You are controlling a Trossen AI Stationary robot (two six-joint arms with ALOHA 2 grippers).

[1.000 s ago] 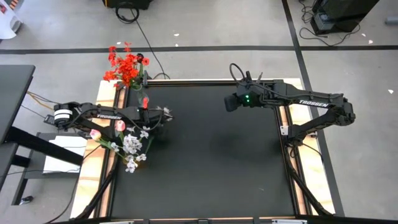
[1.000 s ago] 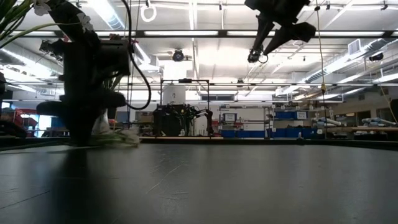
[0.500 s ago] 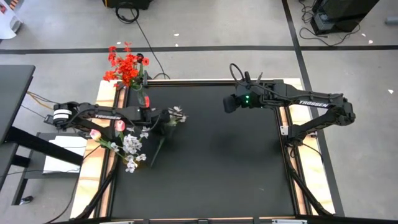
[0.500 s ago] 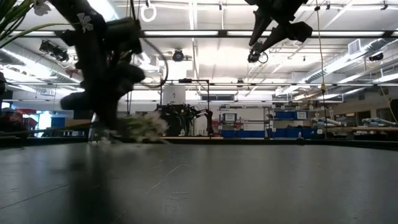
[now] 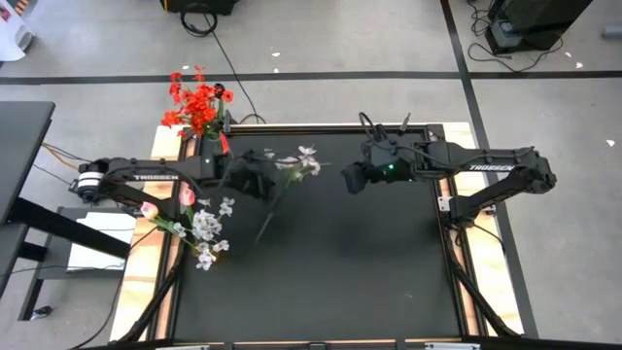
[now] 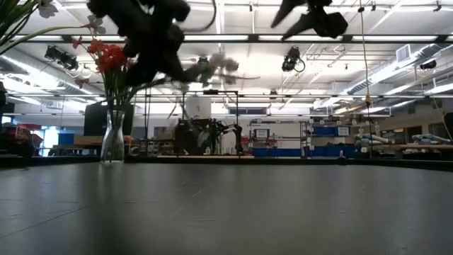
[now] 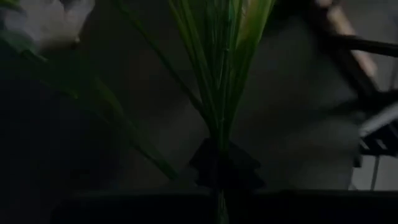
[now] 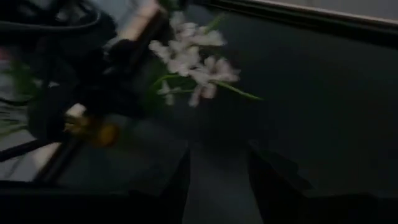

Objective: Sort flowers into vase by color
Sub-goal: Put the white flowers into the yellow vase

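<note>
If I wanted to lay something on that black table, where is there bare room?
The black table is bare across its near half and right side, below the right claw. It is crowded at the left edge, where white and pink flowers stand in a bunch, and at the far left corner by the vase of red flowers. The left claw carries a white spray over the middle.

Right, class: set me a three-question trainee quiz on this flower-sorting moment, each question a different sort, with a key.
1. True or false: the left gripper holds a white flower spray lifted off the table.
2. Which colour of flowers stands in the vase? A white, B red, C pink.
3. Fill in: the right gripper is ____, holding nothing.

Key: 1 true; 2 B; 3 open.
</note>
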